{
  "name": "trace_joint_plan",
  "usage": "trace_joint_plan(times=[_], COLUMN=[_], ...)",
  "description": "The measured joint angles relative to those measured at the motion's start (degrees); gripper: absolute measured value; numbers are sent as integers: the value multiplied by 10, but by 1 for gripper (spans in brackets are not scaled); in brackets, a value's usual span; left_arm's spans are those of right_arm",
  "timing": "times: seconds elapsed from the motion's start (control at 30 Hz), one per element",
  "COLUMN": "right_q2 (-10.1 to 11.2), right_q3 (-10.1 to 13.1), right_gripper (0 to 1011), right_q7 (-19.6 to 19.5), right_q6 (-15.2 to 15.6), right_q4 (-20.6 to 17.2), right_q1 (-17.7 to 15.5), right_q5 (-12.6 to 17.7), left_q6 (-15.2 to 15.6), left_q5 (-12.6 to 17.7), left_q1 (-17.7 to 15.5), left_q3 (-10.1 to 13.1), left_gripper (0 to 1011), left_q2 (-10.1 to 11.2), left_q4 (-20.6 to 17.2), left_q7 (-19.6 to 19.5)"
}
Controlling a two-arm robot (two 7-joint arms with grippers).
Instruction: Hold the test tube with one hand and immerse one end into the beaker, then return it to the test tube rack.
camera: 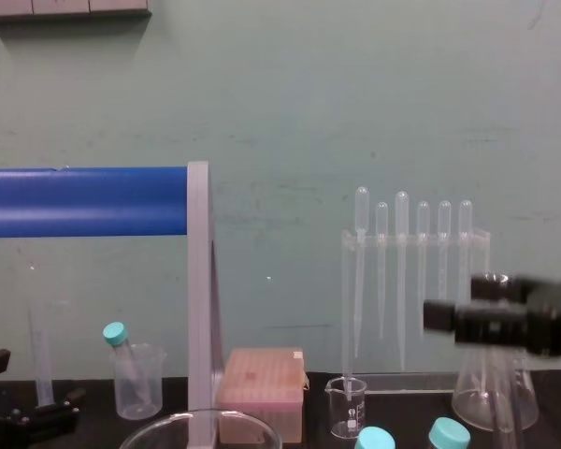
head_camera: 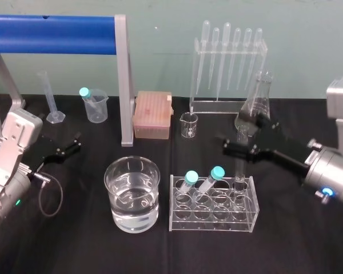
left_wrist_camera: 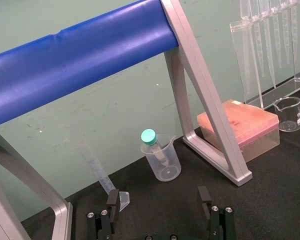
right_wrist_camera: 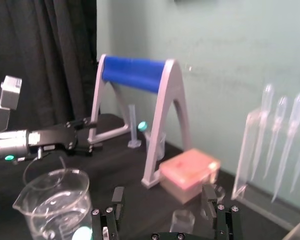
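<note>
Beaker (head_camera: 115, 200) near, left of centre, clear liquid inside | test tube rack (head_camera: 213, 220) just right of it | test tube (head_camera: 240, 174) upright in the rack's far-right hole | right gripper (head_camera: 237, 137) over that tube's top, fingers apart, contact I can't tell | left gripper (head_camera: 66, 147) idle at left, fingers apart.

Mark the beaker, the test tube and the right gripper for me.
beaker (head_camera: 131, 221): head view, lower front wall.
test tube (head_camera: 240, 170): head view, middle of its glass shaft.
right gripper (right_wrist_camera: 162, 199): right wrist view, midway between its open fingertips.
</note>
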Motion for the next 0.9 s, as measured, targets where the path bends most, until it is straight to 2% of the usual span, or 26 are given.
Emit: trace_joint_plan(times=[0.13,0.2,0.23,0.33,0.37,0.47,0.5,0.53,0.63,0.73,0.8,0.83,0.9], right_q2=[13,22,22,27,28,21,16,16,1,-16,-35,-35,-50], right_q3=[15,33,33,57,68,85,91,91,95,89,74,74,65], right_gripper=[1003,1002,1002,1003,1003,1003,1003,1003,1003,1003,1003,1003,1003], right_q7=[-20,-44,-44,-90,-117,-157,-169,-169,-175,-161,-140,-140,-128], right_q6=[-4,-8,-8,-5,4,27,38,38,56,69,79,79,84], right_q4=[-39,-69,-69,-101,-110,-110,-101,-101,-69,-26,25,25,56], right_q1=[-5,-12,-12,-27,-33,-39,-38,-38,-27,-8,14,14,25], right_q5=[-20,-40,-40,-67,-80,-95,-97,-97,-92,-84,-78,-78,-76], left_q6=[0,0,0,0,0,0,0,0,0,0,0,0,0], left_q5=[0,0,0,0,0,0,0,0,0,0,0,0,0], left_q1=[0,0,0,0,0,0,0,0,0,0,0,0,0], left_q3=[0,0,0,0,0,0,0,0,0,0,0,0,0], left_gripper=[1000,1000,1000,1000,1000,1000,1000,1000,1000,1000,1000,1000,1000], left_q2=[0,0,0,0,0,0,0,0,0,0,0,0,0], left_q4=[0,0,0,0,0,0,0,0,0,0,0,0,0], left_q7=[0,0,0,0,0,0,0,0,0,0,0,0,0])
